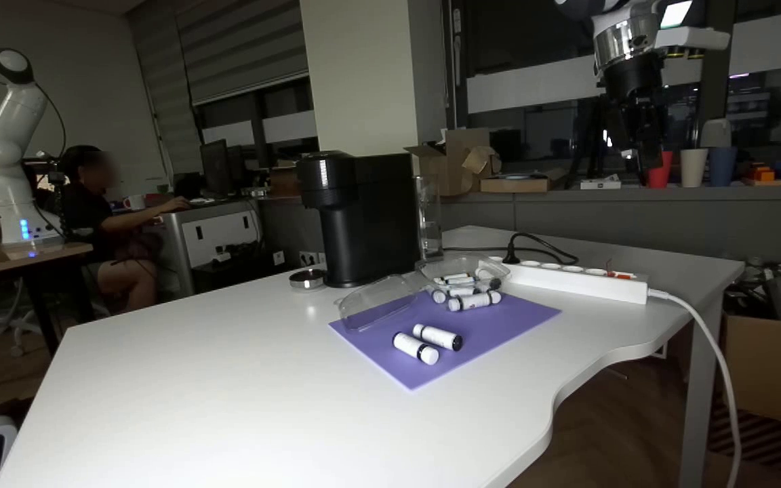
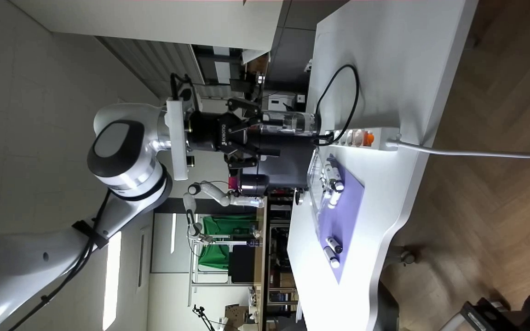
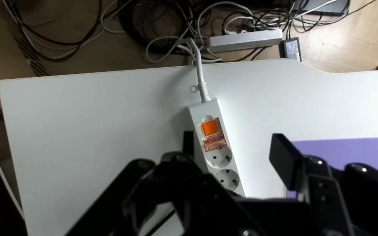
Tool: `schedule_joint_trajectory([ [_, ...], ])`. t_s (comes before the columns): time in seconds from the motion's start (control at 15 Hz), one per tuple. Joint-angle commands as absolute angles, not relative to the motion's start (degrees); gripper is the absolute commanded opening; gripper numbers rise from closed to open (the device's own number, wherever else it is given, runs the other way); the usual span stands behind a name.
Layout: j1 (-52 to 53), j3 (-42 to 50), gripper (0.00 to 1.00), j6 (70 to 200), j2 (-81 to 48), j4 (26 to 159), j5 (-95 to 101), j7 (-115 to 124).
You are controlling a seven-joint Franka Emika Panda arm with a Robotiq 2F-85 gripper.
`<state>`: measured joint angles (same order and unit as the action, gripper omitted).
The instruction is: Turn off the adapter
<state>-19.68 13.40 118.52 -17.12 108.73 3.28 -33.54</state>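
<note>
The adapter, a long white power strip, lies on the white table in both exterior views (image 1: 577, 283) (image 2: 384, 138). It also shows in the wrist view (image 3: 220, 159), with an orange switch (image 3: 210, 127) near its cable end. A clear reddish flap (image 3: 215, 143) sits beside the switch, towards the sockets. A white cable leaves that end, and a black plug (image 1: 511, 256) stands in the far end. My gripper (image 3: 233, 142) is open and empty, well above the table, in both exterior views (image 1: 643, 152) (image 2: 272, 138). Its fingers hide the strip's far end in the wrist view.
A purple mat (image 1: 499, 332) bears small white cylinders (image 1: 438, 337) and a clear plastic container (image 1: 377, 305). A tall black machine (image 1: 370, 217) stands behind it. A black cable (image 2: 356, 92) loops on the table by the strip. Cups (image 1: 693, 166) stand on a ledge behind.
</note>
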Motion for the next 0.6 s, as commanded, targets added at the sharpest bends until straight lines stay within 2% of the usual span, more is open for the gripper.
schedule_joint_trajectory([
  [0.0, -21.18, 12.82, 0.95, 120.47, -15.15, 109.12, -1.16, -32.23],
  [0.13, -21.93, 12.70, 1.00, 125.16, -13.82, 110.37, -5.01, -32.72],
  [0.53, -22.06, 13.05, 1.00, 126.03, -14.91, 108.92, -5.76, -33.32],
])
